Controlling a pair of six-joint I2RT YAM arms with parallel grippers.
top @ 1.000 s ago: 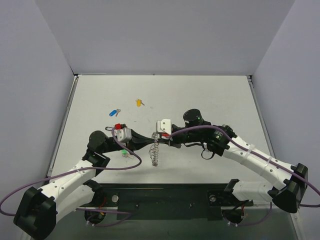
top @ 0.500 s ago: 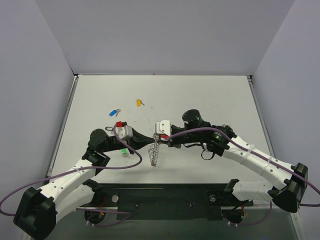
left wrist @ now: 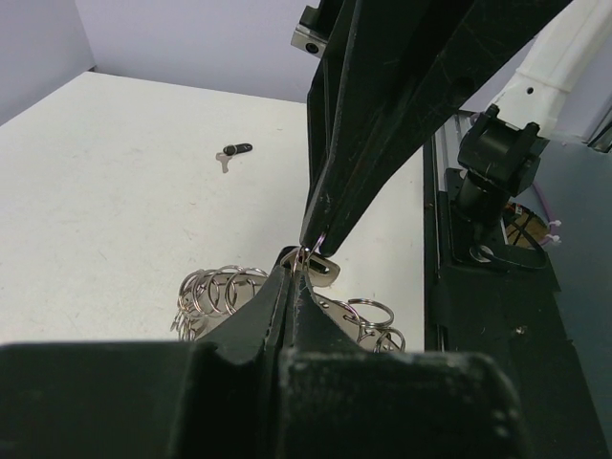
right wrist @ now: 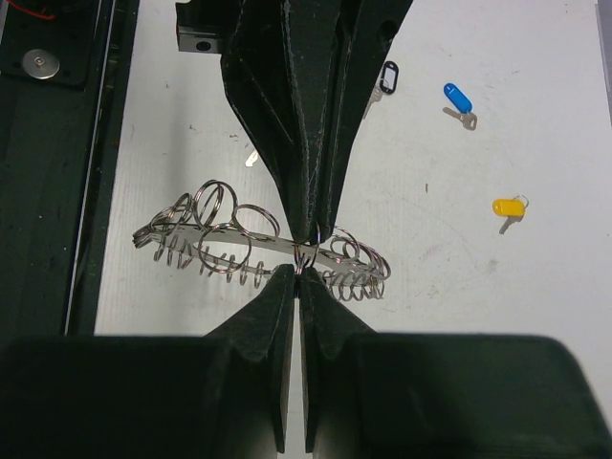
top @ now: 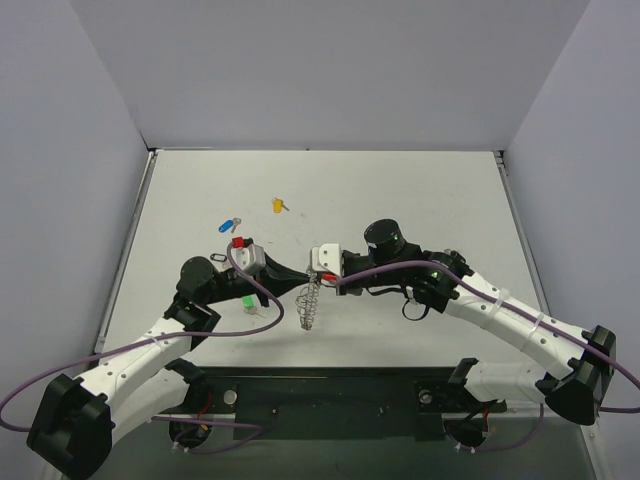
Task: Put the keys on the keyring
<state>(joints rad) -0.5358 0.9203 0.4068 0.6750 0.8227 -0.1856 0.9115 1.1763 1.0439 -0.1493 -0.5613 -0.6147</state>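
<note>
Left end effector [left wrist: 295, 264] and right end effector [right wrist: 301, 273] meet tip to tip, each pinching the keyring [right wrist: 239, 247]; blue key [top: 229, 224] and yellow key [top: 279, 205] lie on the surface [top: 430, 190].

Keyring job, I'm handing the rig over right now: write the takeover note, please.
Left gripper: shut, pinching a small loop of the keyring.
Right gripper: shut on the same spot, tip to tip with the left.
Keyring: held between them over the near middle of the table.
Keys: blue key and yellow key lie loose farther back; green key is by the left arm.
Done: no coloured key shows on the ring.
Left: thread all of them.
</note>
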